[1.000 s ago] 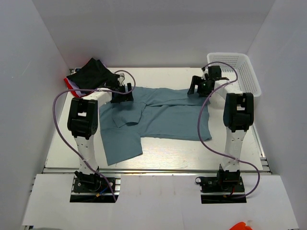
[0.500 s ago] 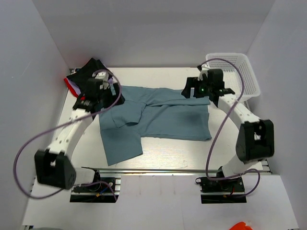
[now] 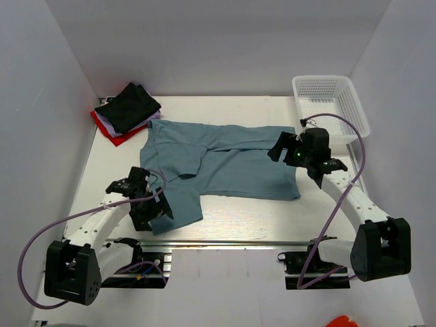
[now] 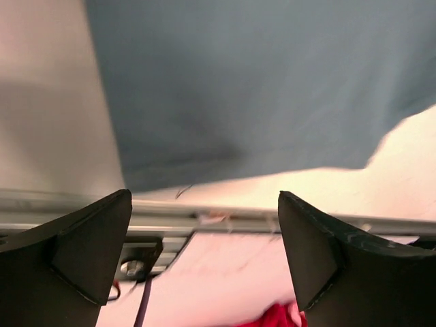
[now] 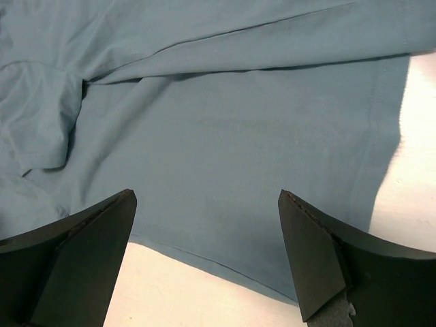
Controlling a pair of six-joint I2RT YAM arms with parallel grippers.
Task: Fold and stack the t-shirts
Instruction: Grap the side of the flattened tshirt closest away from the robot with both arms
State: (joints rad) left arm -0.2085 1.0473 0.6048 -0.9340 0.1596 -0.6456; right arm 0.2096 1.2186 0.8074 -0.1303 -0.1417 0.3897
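Left claw point(image 4: 204, 216): spread wide, nothing held within it. It is poised over the near hem of the blue-teal shirt point(image 4: 238, 88), just where the cloth ends and the near rail point(image 4: 225, 221) of the surface point(image 4: 48, 88) shows. Contact with the cloth cannot be told from the wrist view.

Right claw point(image 5: 204, 211): likewise spread wide and empty, hung above the shirt's right-hand part, with the stitched edge and bare surface seen just to the side. No touch is seen.

From overhead: the left claw point(image 3: 151, 206) is placed at the shirt's near-left flap, the right claw point(image 3: 281, 146) at its right edge. The blue-teal shirt point(image 3: 231, 160) is laid across the middle of the surface, partly rumpled, with cloth bunched left of centre. A black shirt point(image 3: 128, 107) is piled on a red shirt point(image 3: 109, 131) at the far-left corner. A white mesh basket point(image 3: 330, 95) is noted far right, apart from the shirt.

Step judged: the blue-teal shirt is being set up for a fold; stacking is not yet reached. The next move is judged to call for both claws to be lowered onto the edges, the cloth pinched cleanly, and the near flap carried over without the rest being dragged
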